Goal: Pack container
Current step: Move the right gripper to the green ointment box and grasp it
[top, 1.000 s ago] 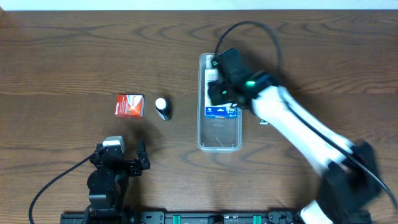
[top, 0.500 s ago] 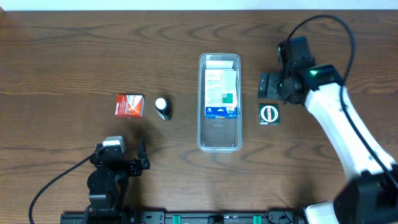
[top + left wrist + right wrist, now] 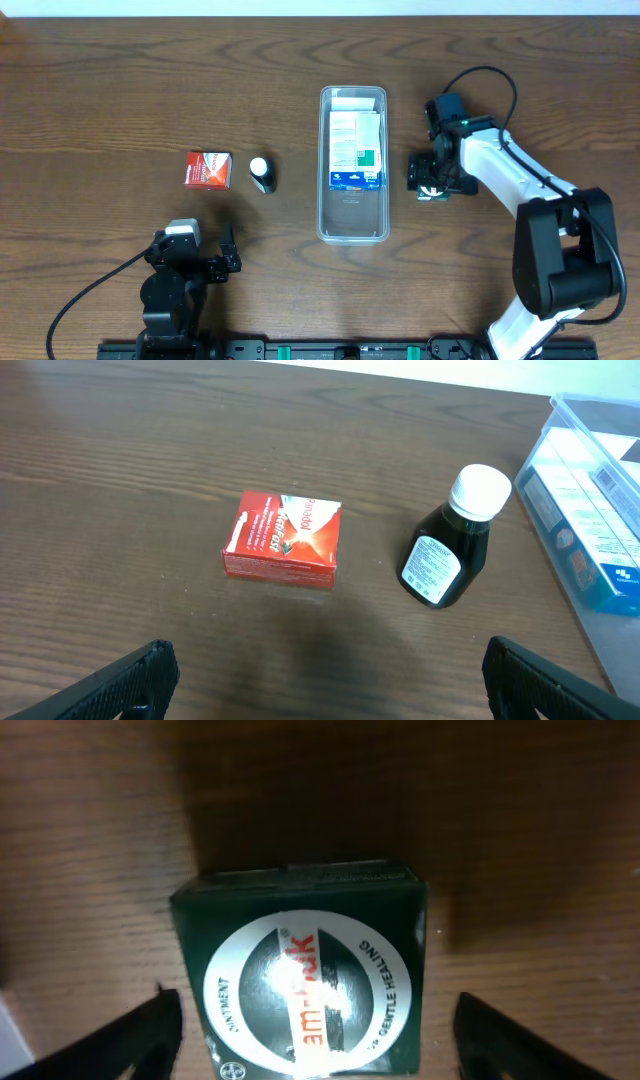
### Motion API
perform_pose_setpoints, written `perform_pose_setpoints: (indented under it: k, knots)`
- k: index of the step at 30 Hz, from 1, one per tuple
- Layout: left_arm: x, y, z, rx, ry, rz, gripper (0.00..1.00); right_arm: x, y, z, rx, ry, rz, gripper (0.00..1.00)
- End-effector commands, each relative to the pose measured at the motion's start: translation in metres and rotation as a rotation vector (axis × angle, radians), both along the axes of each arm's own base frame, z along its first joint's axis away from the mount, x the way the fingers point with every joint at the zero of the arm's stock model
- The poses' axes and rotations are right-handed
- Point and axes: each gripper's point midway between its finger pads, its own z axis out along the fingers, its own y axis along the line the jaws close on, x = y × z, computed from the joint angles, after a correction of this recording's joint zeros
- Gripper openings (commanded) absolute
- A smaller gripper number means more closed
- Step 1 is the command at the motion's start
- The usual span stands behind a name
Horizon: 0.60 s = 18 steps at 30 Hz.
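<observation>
my right pincer [image 3: 433, 180] hung with its fingers apart, straddling the small dark green square box [image 3: 300, 970], just right of the long clear plastic rectangular container [image 3: 352, 228] at mid-table. my left pincer [image 3: 325, 680] gaped wide at the near left.

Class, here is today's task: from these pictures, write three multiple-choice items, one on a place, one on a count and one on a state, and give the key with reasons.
1. Where is the dark green box?
A. in the container
B. on the table, right of the container
C. at the table's far left edge

2. How many items lie left of the container?
A. one
B. two
C. four

3. The right gripper is:
A. shut and empty
B. open, astride the green box
C. out of view

Key:
1 B: it sits on bare wood beside the container.
2 B: only the red box and the dark bottle lie there.
3 B: its fingers stand apart on either side of the box.
</observation>
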Motion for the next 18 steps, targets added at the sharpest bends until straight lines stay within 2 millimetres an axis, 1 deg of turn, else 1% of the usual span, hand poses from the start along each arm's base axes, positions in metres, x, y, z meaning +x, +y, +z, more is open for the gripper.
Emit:
perform_pose_setpoints:
  k: [1, 2, 4, 6, 11, 14, 18]
  knots:
    - [-0.0001, -0.0018, -0.0077, -0.003, 0.013, -0.009, 0.98, 0.0031, -0.0034, -0.0029, 0.001, -0.007, -0.008, 0.77]
    - [-0.0001, -0.0018, -0.0077, -0.003, 0.013, -0.009, 0.98, 0.0042, -0.0031, -0.0028, 0.002, -0.012, -0.008, 0.74]
    - [-0.0001, -0.0018, -0.0077, -0.003, 0.013, -0.009, 0.98, 0.0045, -0.0031, -0.0028, 0.002, -0.013, -0.008, 0.72]
    - [-0.0001, -0.0018, -0.0077, -0.003, 0.013, -0.009, 0.98, 0.0042, -0.0031, -0.0028, 0.002, -0.012, -0.008, 0.66]
    - [-0.0001, -0.0018, -0.0077, -0.003, 0.013, -0.009, 0.98, 0.0045, -0.004, -0.0028, 0.001, -0.012, -0.01, 0.57]
    - [-0.0001, -0.0018, -0.0077, -0.003, 0.013, -0.009, 0.98, 0.0046, -0.004, -0.0027, 0.002, -0.012, -0.011, 0.55]
    - [-0.0001, -0.0018, -0.0077, -0.004, 0.013, -0.008, 0.98, 0.006, -0.0039, 0.0018, 0.005, -0.026, -0.011, 0.56]
